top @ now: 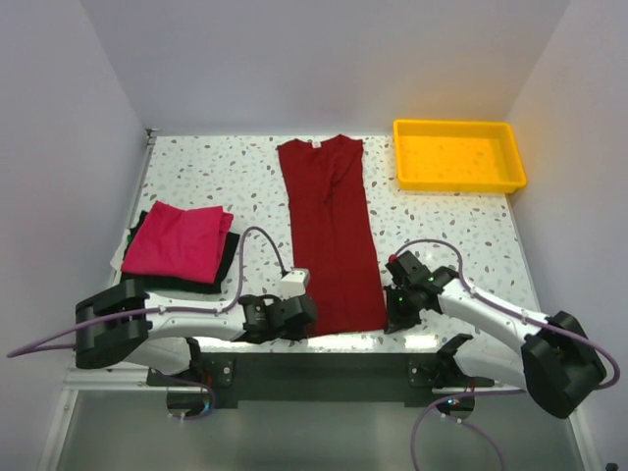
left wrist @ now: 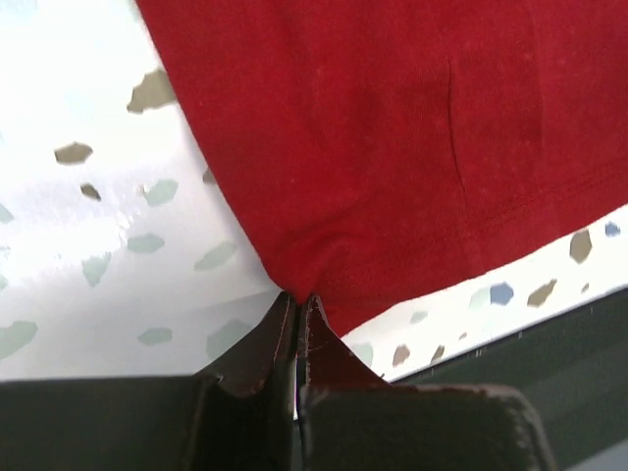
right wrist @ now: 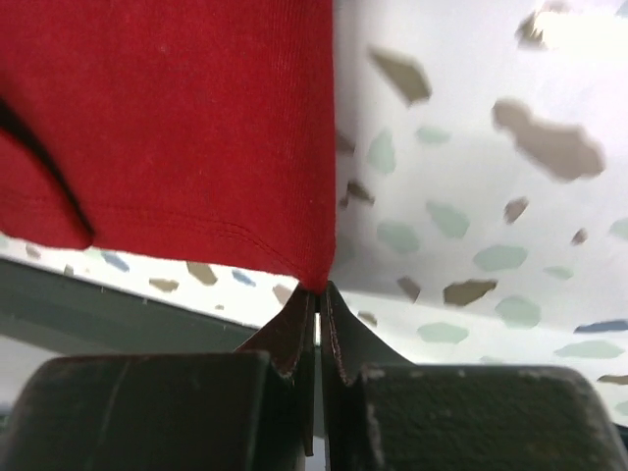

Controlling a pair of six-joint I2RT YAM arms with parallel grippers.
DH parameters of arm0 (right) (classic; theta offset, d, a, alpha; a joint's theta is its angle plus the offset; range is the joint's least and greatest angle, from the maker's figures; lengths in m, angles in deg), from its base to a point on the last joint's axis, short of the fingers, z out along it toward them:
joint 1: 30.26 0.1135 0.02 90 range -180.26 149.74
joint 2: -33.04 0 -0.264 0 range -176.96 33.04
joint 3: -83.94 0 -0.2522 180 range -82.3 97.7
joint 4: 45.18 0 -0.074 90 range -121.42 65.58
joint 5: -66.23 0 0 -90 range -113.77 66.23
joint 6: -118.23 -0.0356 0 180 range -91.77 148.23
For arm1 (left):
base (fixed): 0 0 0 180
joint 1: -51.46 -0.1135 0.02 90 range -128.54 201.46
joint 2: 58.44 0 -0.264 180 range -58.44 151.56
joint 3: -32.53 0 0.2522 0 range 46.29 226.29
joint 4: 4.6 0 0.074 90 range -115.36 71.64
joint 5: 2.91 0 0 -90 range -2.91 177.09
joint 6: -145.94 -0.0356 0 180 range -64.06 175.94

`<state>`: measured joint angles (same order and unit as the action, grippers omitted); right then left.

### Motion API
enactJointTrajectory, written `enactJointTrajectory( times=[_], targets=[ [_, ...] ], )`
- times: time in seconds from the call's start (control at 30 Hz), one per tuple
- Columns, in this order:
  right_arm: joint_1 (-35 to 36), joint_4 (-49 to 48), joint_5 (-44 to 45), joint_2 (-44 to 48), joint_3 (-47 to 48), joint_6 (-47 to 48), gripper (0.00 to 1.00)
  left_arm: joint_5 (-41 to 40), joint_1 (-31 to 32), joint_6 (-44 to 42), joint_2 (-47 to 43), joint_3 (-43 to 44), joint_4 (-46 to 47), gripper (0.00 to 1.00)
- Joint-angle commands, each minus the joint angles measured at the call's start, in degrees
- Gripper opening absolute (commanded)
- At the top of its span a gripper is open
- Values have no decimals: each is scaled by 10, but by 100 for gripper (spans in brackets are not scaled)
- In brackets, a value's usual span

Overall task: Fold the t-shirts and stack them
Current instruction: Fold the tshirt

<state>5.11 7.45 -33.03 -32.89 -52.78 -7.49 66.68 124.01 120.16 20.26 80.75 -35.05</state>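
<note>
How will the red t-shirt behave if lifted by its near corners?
Likely floppy: the red t-shirt lies flat as a long folded strip, so it should sag between left tool and right tool. Probably light: thin knit. Layers may shift; only corners look pinched.

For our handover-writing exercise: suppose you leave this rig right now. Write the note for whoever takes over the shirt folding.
Left gripper: shut on the red t-shirt's near left hem corner.
Right gripper: shut on its near right hem corner.
The red t-shirt lies flat mid-table, folded into a long strip, collar at the far end.
Done: pink t-shirt folded and stacked on a dark t-shirt at the left.
Left: fold the red strip crosswise, probably hem toward collar, then add it to the stack.
</note>
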Motion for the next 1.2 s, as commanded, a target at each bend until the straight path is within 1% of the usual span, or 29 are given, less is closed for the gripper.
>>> enactJointTrajectory(
  times=[0.0, 0.07, 0.17, 0.2, 0.27, 0.37, 0.43, 0.5, 0.53, 0.57, 0.6, 0.63, 0.67, 0.73, 0.77, 0.8, 0.83, 0.9, 0.93, 1.0, 1.1, 1.17],
  targets=[
    [16, 30, -37, 63, -26, -28, 0, 69, 9, -7, -39, -40, 10, 0],
    [21, 43, -43, 83, -32, -40, 0, 77, 14, -2, -53, -38, -4, 0],
    [46, 45, -66, 113, -36, -56, 0, 84, 33, 5, -77, -29, -25, 0],
    [59, 48, -59, 117, -34, -57, 0, 84, 42, 6, -87, -25, -32, 0],
    [60, 52, -46, 116, -21, -50, 0, 76, 44, 12, -96, -22, -60, 0],
    [60, 35, -26, 100, 8, -43, 0, 34, 44, 20, -107, -11, -79, 0],
    [60, 20, -18, 93, 34, -36, 0, 16, 42, 22, -111, 2, -77, 0],
    [60, 19, 8, 77, 72, -31, 0, -4, 30, 14, -108, 13, -65, 0],
    [60, 19, 21, 71, 86, -22, 0, -3, 21, 4, -104, 14, -56, 0],
    [60, 15, 59, 63, 98, -16, 0, 1, 8, -17, -101, 17, -44, 0],
    [59, 8, 80, 50, 109, -12, 0, 4, -19, -28, -95, 22, -38, 0],
    [58, -8, 106, 42, 128, -9, 0, 5, -33, -55, -94, 23, -13, 0],
    [54, -19, 137, 33, 139, -6, 0, 9, -63, -70, -94, 25, 3, 0],
    [44, -56, 164, 3, 170, 0, 0, 7, -89, -102, -89, 32, 38, 0],
    [42, -72, 173, -7, 178, 2, 0, 12, -117, -137, -85, 47, 64, 0],
    [37, -86, 191, -30, 199, 7, 0, 16, -133, -145, -68, 60, 65, 0],
    [33, -103, 197, -45, 211, 14, 0, 16, -144, -169, -60, 72, 76, 0],
    [24, -110, 210, -79, 254, 26, 0, 5, -174, -185, -40, 98, 86, 0],
    [21, -112, 216, -115, 269, 37, 0, 11, -187, -198, -33, 106, 95, 0],
    [7, -111, 215, -144, 310, 45, 0, 19, -223, -218, -9, 126, 106, 0],
    [-13, -134, 218, -190, 347, 58, 0, 33, -273, -236, 22, 147, 121, 0],
    [-22, -144, 246, -226, 366, 68, 0, 50, -303, -248, 49, 158, 156, 0]
  ],
)
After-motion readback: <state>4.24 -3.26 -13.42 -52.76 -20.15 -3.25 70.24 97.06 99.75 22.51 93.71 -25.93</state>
